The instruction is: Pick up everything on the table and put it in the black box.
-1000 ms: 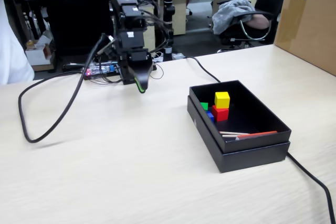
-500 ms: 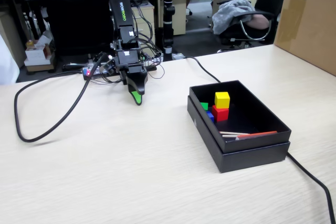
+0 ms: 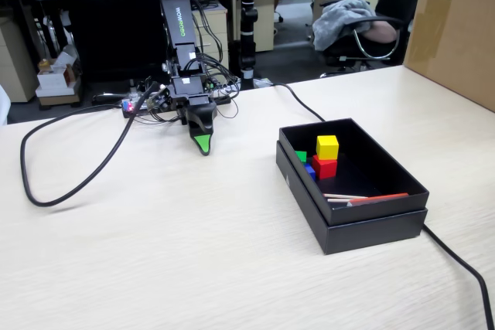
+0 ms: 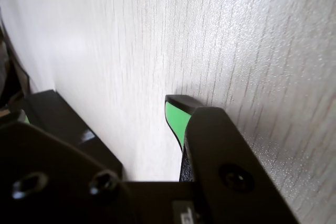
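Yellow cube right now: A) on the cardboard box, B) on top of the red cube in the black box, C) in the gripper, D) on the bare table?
B: in the fixed view the yellow cube sits on the red cube inside the black box, well away from the gripper.
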Robot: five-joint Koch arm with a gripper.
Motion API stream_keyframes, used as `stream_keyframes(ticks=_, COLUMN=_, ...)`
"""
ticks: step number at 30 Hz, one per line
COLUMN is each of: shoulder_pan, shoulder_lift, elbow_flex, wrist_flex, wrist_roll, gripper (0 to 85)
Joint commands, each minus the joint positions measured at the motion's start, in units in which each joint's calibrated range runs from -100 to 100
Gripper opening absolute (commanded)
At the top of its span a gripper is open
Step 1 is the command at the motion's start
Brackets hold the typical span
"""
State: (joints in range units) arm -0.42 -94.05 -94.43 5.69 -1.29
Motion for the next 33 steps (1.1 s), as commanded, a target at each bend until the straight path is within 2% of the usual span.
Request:
stream_keyframes(ticks=1, shoulder_pan=-0.1, shoulder_lift=-2.4, elbow_flex=-2.4, wrist_flex=-1.3, wrist_roll=-1.5, gripper=50.3)
stream_keyframes(ticks=33, shoulder_pan=0.6, shoulder_lift=-4.5, elbow_flex=-2.5, wrist_flex=-3.6, wrist_roll=-1.5, gripper=50.0)
